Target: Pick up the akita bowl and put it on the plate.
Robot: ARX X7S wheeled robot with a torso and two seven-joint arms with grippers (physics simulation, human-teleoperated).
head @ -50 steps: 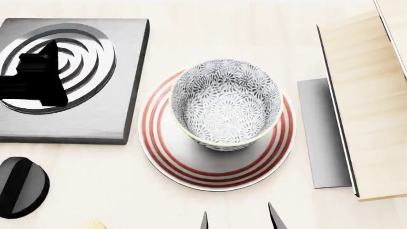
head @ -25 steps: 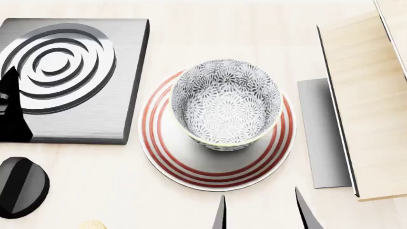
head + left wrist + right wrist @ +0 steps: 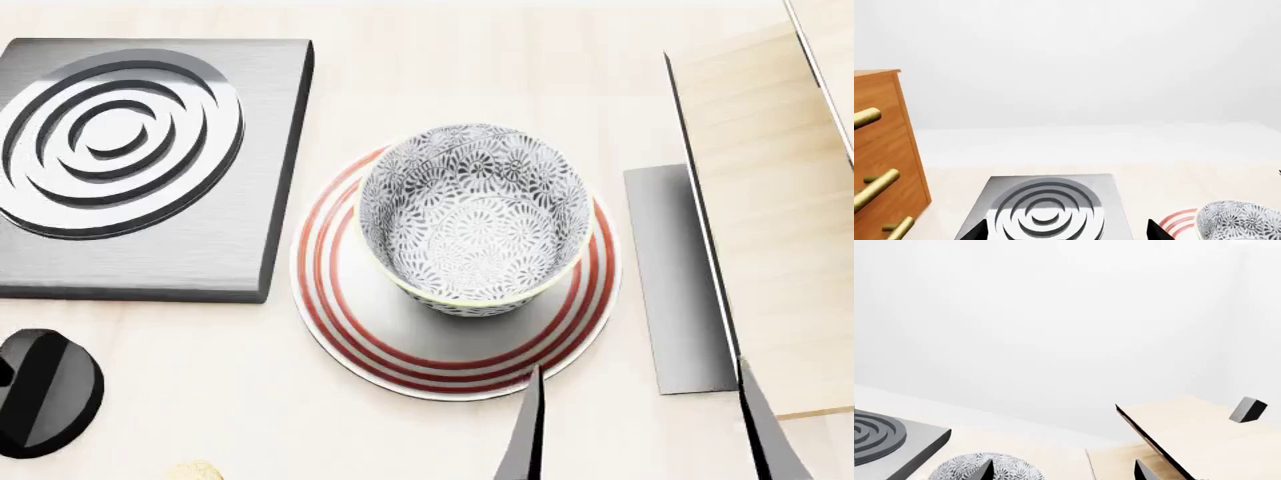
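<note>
We are looking down on the bowl (image 3: 474, 220), which is sitting upright on the plate (image 3: 400, 345), a little toward the plate's 12 o'clock so that more red rings are showing at 6 than at the top; judged from this, the placing is already done and what is left is clearing the arms. Our right gripper (image 3: 641, 425) is showing only as two dark fingertips at the bottom edge of the head view, spread wide with nothing between them, one tip overlapping the plate's rim at about 5 o'clock. From that gripper the bowl is lying toward 11 o'clock, near but apart. The bowl is round, so no long axis is mattering here. The right arm is the nearer one by far. Our left gripper (image 3: 1064, 232) is out of the head view; its wrist camera is catching two tips set wide apart over the burner (image 3: 134, 160), with the bowl off at roughly 3 o'clock from the burner. We are judging that a straight retreat toward 6 o'clock should avoid nudging the rim.
</note>
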